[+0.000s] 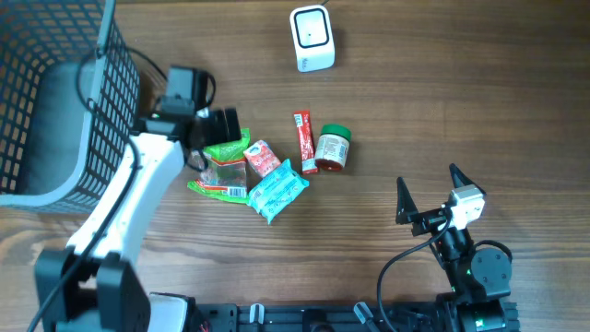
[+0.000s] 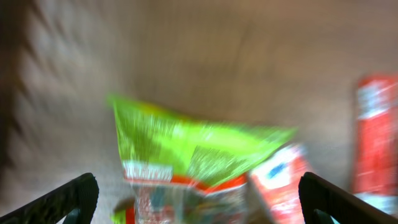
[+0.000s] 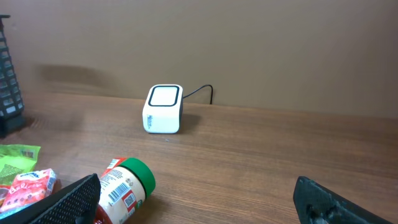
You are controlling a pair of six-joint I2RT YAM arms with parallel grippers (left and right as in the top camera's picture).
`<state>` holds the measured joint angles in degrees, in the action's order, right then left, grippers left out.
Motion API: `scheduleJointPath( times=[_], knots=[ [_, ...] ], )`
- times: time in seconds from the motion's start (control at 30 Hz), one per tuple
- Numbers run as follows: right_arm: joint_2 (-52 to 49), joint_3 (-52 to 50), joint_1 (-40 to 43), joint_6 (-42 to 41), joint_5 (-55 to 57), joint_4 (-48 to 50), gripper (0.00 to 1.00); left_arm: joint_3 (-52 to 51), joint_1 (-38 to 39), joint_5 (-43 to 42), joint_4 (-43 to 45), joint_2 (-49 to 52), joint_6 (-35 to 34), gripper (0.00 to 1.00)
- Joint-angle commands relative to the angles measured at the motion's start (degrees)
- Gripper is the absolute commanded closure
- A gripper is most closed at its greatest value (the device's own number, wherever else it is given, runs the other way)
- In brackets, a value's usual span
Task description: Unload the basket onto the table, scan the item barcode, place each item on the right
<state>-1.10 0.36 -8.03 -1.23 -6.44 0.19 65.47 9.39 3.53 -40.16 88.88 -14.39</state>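
Observation:
A small pile of items lies mid-table: a green packet [image 1: 226,166], a small red packet [image 1: 263,157], a blue packet [image 1: 277,191], a red stick pack [image 1: 305,141] and a jar with a green lid [image 1: 333,148]. The white barcode scanner [image 1: 312,39] stands at the far edge. My left gripper [image 1: 226,129] hovers open just over the green packet [image 2: 186,149], holding nothing; its view is blurred. At the near right, my right gripper [image 1: 427,180] stands open and empty. Its view shows the jar [image 3: 124,186], barcode up, and the scanner [image 3: 164,109].
A dark wire basket [image 1: 55,101] with a grey liner fills the far left corner, beside the left arm. The scanner's cable [image 3: 205,90] runs off behind it. Bare wooden table [image 1: 461,92] lies right of the pile.

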Motion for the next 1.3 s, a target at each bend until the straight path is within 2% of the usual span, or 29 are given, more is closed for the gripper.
scheduleJointPath(
  times=[0.0,0.13,0.2,0.27,0.4,0.47,1.27],
  knots=[
    [0.31,-0.07,0.24,-0.28,-0.76,0.2,0.0,8.98,-1.4,0.61,0.85,-4.76,0.72,0.0],
    [0.31,-0.07,0.24,-0.28,-0.74,0.2,0.0,19.19,-8.07,0.61,4.72,-4.96,0.72,0.0],
    [0.31,-0.07,0.24,-0.28,-0.76,0.2,0.0,19.65,-11.08,0.59,7.21,-4.98,0.7,0.0],
    [0.31,-0.07,0.24,-0.28,-0.74,0.2,0.0,19.63,-12.35,0.59,4.31,-4.87,0.7,0.0],
    [0.31,-0.07,0.24,-0.28,-0.74,0.2,0.0,19.63,-12.68,0.59,-4.55,-4.87,0.7,0.0],
    [0.31,-0.07,0.24,-0.28,-0.76,0.2,0.0,19.63,-12.68,0.57,-5.86,-4.87,0.7,0.0],
    [0.31,-0.07,0.24,-0.28,-0.74,0.2,0.01,19.63,-12.68,0.59,-5.99,-4.87,0.7,0.0]
  ],
)
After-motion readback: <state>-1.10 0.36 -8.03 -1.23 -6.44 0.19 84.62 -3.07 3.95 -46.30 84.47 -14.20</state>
